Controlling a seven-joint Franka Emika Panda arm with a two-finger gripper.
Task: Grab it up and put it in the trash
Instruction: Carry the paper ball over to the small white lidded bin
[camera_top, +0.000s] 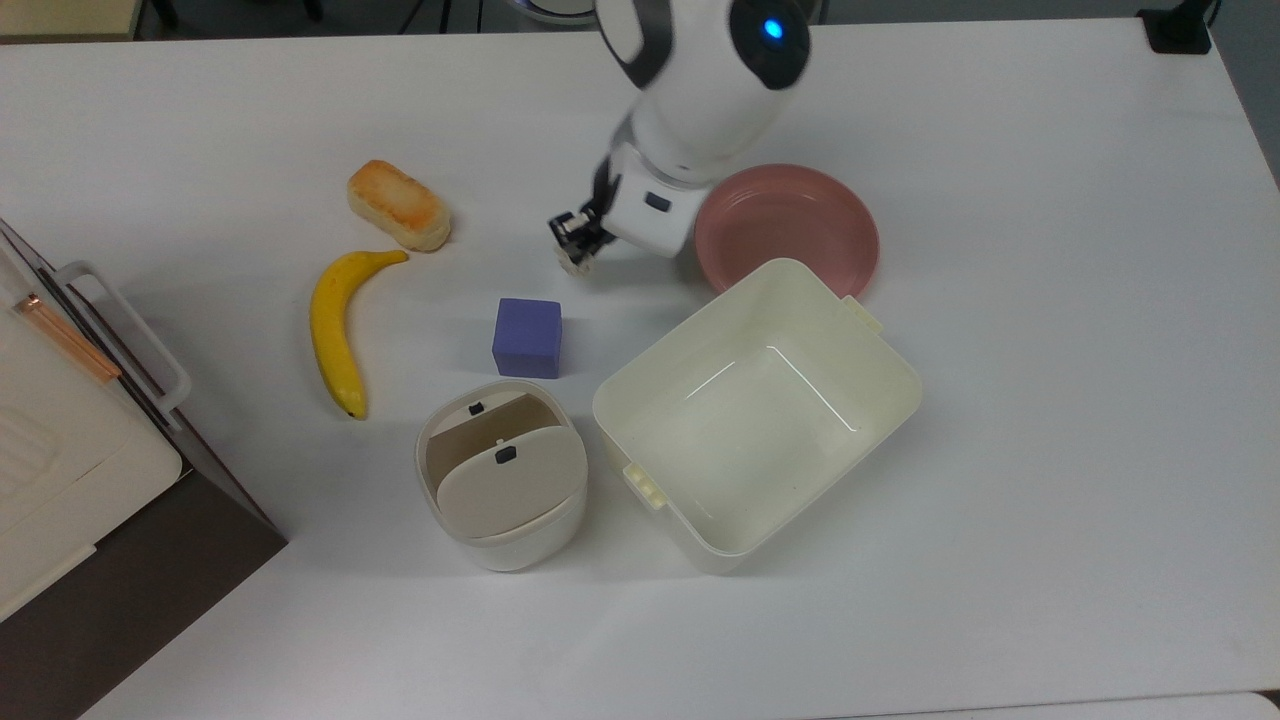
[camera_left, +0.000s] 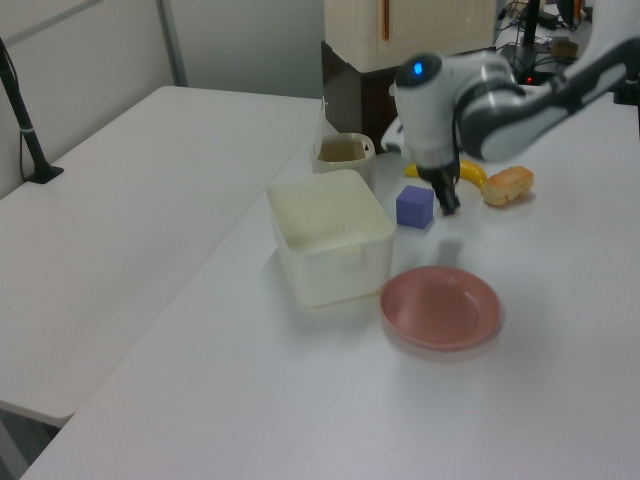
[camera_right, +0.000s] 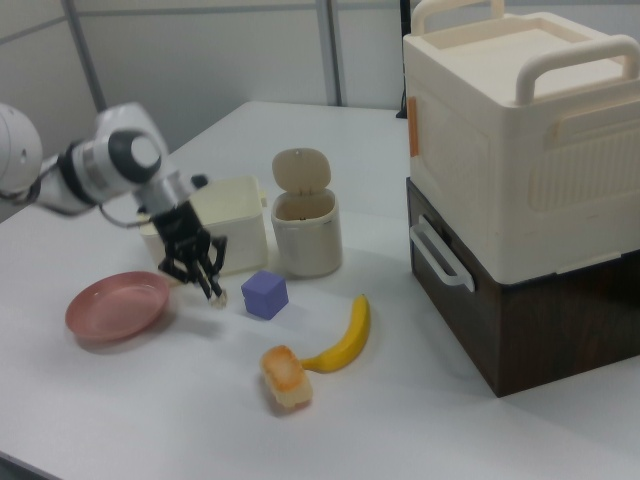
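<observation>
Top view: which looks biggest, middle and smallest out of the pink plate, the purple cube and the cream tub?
1. Cream rectangular plastic tub
2. Round pink plate
3. Small purple cube

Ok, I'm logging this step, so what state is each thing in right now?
gripper: shut on the paper ball, above the table
paper ball: held at the fingertips
trash bin: upright, swing lid tilted open
cream tub: upright, empty
pink plate: flat, empty
purple cube: resting on the table
banana: lying flat, unpeeled
</observation>
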